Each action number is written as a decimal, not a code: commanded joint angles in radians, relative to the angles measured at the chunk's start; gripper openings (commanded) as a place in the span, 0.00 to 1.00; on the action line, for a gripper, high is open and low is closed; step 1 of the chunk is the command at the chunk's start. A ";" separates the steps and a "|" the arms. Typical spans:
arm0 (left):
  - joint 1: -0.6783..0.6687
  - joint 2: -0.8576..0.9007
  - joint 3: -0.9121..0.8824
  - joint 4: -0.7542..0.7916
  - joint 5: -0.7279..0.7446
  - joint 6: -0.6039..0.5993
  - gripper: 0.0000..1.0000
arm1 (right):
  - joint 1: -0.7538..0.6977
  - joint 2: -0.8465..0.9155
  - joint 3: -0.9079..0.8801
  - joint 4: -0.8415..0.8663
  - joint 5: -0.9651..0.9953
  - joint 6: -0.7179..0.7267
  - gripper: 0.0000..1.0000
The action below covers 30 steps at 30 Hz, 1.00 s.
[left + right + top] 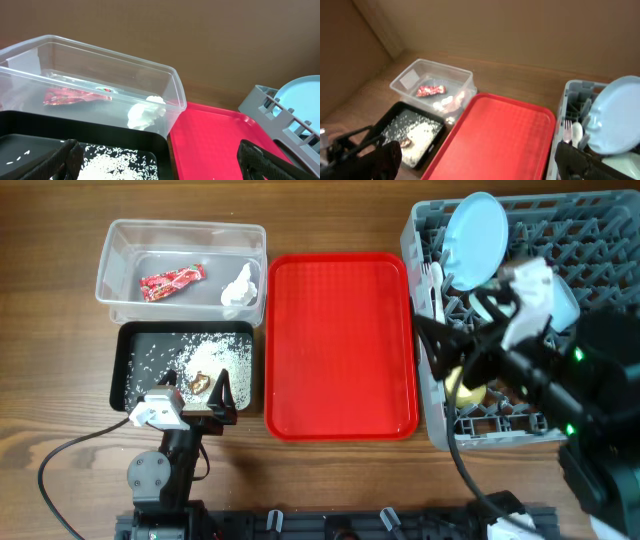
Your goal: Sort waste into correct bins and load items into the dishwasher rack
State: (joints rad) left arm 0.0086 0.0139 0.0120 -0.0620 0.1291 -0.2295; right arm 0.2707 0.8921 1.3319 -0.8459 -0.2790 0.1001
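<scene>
The clear tub (185, 226) at the back left holds the red wrapper (172, 281) and the white napkin (238, 286). The black tray (135, 345) in front of it holds rice grains (215, 355) and a brown scrap (200, 381). My left gripper (205, 395) is open and empty at the black tray's front edge. The grey rack (425, 240) on the right holds the upright blue plate (474, 240), the white fork (567, 131) and spoon (577, 132), and the round yellow item (465, 388). My right gripper (445, 355) is open and empty over the rack's left side.
The red serving tray (340, 345) lies between the bins and the rack, with nothing on it. A black cable (80, 445) runs across the table at the front left. The arm bases stand along the front edge.
</scene>
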 commanded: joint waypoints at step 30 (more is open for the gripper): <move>0.006 -0.007 -0.006 -0.001 0.005 0.013 1.00 | -0.069 -0.889 -1.327 0.853 0.271 -0.074 1.00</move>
State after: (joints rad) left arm 0.0086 0.0139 0.0120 -0.0620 0.1291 -0.2295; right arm 0.2058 0.0193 0.0059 -0.0071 -0.0174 0.0212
